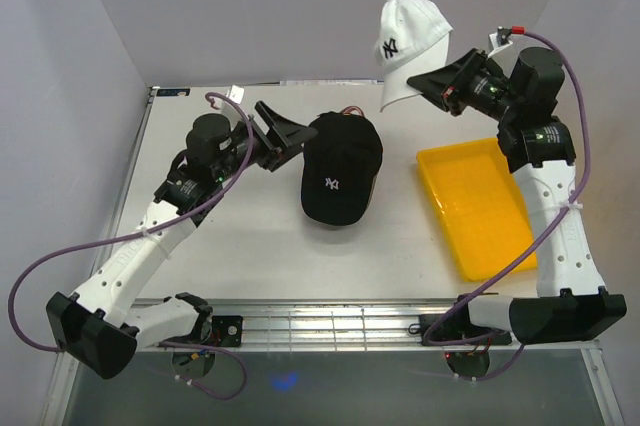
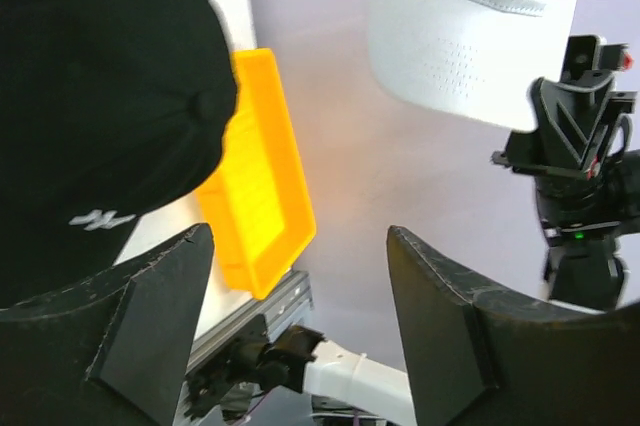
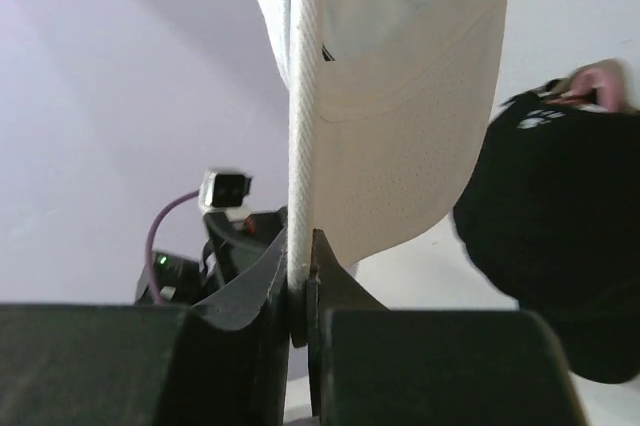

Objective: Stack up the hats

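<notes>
A black cap with a white NY logo (image 1: 340,171) lies on the table's middle; a pink edge (image 3: 598,83) peeks from under it. It also shows in the left wrist view (image 2: 95,106). My right gripper (image 1: 425,82) is shut on the brim of a white cap with a dark NY logo (image 1: 408,46) and holds it in the air at the back right. The brim (image 3: 300,126) stands pinched between the jaws of my right gripper (image 3: 302,281). My left gripper (image 1: 295,138) is open and empty, just left of the black cap, with its jaws wide apart (image 2: 300,286).
A yellow rectangular tray (image 1: 478,204) lies on the table's right, beside my right arm; it also shows in the left wrist view (image 2: 262,176). Grey walls close in the back and sides. A metal rail (image 1: 330,324) runs along the front edge.
</notes>
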`<state>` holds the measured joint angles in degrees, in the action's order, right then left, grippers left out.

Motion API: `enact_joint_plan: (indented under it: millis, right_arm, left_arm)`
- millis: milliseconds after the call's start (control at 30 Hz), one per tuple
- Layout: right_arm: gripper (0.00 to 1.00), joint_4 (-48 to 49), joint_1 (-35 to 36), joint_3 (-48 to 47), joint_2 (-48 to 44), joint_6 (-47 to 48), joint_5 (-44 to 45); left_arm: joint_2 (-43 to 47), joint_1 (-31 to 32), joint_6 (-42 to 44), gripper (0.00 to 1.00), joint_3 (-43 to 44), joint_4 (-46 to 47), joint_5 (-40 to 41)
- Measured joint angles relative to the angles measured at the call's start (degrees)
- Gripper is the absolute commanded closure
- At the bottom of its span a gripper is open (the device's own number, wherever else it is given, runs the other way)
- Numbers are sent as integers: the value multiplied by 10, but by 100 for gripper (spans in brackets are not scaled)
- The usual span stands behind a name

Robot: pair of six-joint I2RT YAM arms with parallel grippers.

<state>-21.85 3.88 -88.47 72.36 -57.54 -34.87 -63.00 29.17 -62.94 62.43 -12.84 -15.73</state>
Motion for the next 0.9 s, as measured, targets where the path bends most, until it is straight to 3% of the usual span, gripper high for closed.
enact_joint_plan:
  millis: [167, 200, 467, 900]
  right_arm:
    - [92, 130, 78, 25, -6, -103, -9]
    - [92, 155, 88, 35, -10, -121, -9]
    - [92, 324, 139, 135, -36, -239, 23]
    - [92, 480, 191, 229, -39, -360, 105]
  left_arm:
    - [-46, -14, -37, 18, 63, 51, -19]
    - [-53, -18, -47, 12, 70, 67, -22]
    - [-99, -30, -119, 11, 74, 176, -38]
    - [-127, -21, -169, 12, 82, 229, -46]
